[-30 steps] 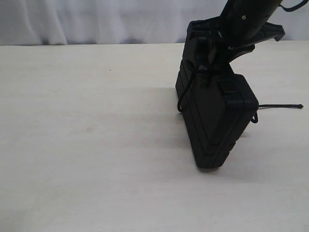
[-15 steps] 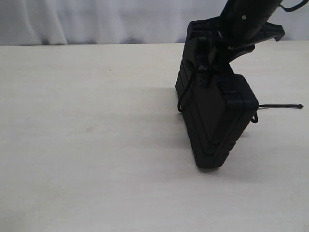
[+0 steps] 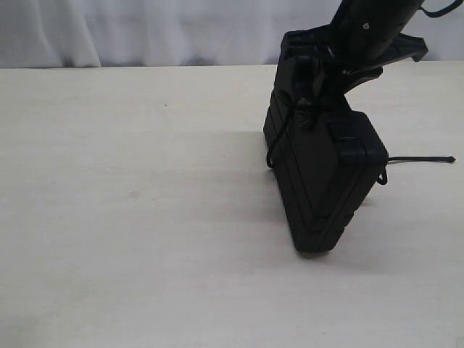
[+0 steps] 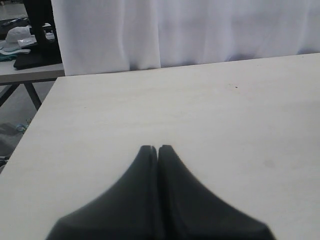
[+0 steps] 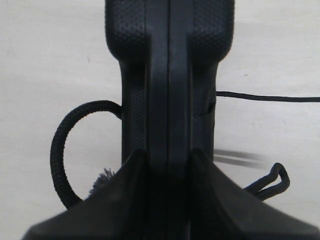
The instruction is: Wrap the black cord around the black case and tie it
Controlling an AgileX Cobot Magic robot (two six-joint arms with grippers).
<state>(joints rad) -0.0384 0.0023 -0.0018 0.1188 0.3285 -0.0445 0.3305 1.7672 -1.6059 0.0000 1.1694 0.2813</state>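
Right gripper (image 3: 313, 101) is clamped on the case (image 3: 326, 181), one finger on each flat face at its upper end, jaws partway apart with the case's thickness filling the gap. The case hangs down from my grip, standing on its edge on the table (image 3: 145, 217) and tilted, with its low end touching the tabletop. In the right wrist view the case's seam (image 5: 170, 75) runs straight out from between my fingers. The cord (image 5: 57, 150) bulges out in a loop from one face of the case, just beside one finger, with a frayed tuft (image 5: 102, 177) right at that finger. On the other face a thin run of cord leaves the case and lies straight across the table, away from my grip, and a small kinked loop (image 5: 275, 177) sits near the other finger. How many turns go round the case I cannot tell, black on black. Left gripper (image 4: 158, 148) is pressed together, holding nothing, over bare table well apart from the case, facing a white curtain (image 4: 200, 30).
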